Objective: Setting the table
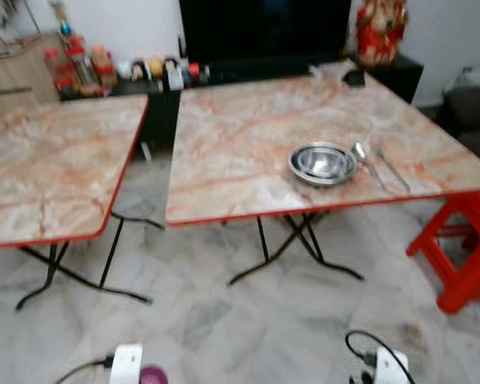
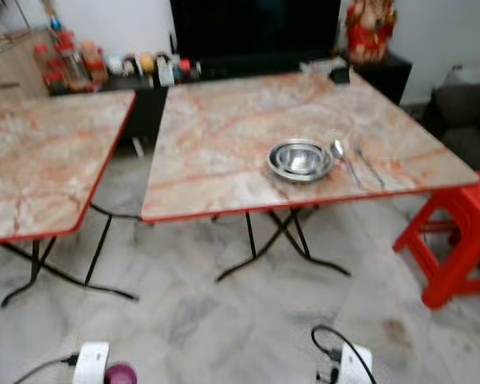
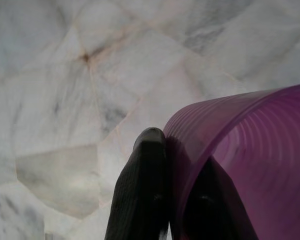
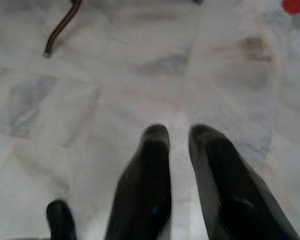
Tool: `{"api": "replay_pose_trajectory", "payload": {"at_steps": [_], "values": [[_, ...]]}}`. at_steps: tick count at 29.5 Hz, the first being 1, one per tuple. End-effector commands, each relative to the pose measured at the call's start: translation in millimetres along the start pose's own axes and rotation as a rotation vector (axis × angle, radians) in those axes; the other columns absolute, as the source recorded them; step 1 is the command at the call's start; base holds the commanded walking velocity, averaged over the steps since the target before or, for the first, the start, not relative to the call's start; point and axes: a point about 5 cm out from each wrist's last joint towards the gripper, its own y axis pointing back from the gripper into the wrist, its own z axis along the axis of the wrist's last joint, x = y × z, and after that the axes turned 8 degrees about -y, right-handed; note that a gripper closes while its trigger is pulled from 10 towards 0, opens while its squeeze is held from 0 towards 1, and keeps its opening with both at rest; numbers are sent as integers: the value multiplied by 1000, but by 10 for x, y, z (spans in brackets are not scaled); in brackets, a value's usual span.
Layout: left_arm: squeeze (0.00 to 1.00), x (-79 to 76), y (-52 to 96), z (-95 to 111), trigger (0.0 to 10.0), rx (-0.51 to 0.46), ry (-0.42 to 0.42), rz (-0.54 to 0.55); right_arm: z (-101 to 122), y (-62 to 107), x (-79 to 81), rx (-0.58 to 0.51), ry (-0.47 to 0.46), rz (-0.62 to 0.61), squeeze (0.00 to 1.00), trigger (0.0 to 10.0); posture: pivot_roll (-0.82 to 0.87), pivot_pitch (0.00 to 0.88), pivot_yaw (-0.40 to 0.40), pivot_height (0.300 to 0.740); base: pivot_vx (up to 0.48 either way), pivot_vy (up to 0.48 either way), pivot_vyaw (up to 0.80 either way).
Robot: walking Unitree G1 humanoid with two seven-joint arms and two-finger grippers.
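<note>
The left hand [image 3: 177,200] is gripping a purple ribbed cup [image 3: 250,165] by its rim, one finger outside the wall and one inside. In the left wrist view the cup's long axis is running roughly in line with the fingers, its open mouth facing back toward the wrist camera. In the head views the cup [image 1: 153,374] is sitting low at the robot's left side, above the marble floor [image 1: 248,328], well apart from both benches.

The left bench [image 1: 48,168] is carrying nothing. The right bench [image 1: 304,128] is already holding a stack of steel bowls [image 1: 323,163] near its front edge, with a spoon [image 1: 362,154] and a fork [image 1: 392,170] lying just beside the bowls, handles pointing toward the front edge.

The right hand [image 4: 179,150] is hanging empty over the floor, fingers slightly parted.

Judged progress: one place is partly laid; the cup is not yet on a bench.
</note>
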Motion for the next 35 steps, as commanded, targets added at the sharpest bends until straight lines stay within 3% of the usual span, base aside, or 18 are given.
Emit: {"api": "replay_pose_trajectory", "payload": {"at_steps": [1, 27, 35], "values": [[0, 47, -1, -8, 10000, 6, 1, 11, -5, -5, 84, 4, 12, 20, 0, 10000, -26, 0, 36, 740, 304, 0, 0], [0, 24, -4, 2, 10000, 6, -3, -10, -24, -1, 83, 12, 11, 19, 0, 10000, -30, 0, 41, 740, 298, 0, 0], [0, -8, -5, 24, 10000, -9, 6, -34, -13, -4, 82, 9, 13, 21, 0, 10000, -33, 0, 40, 740, 0, 0, 0]]}}
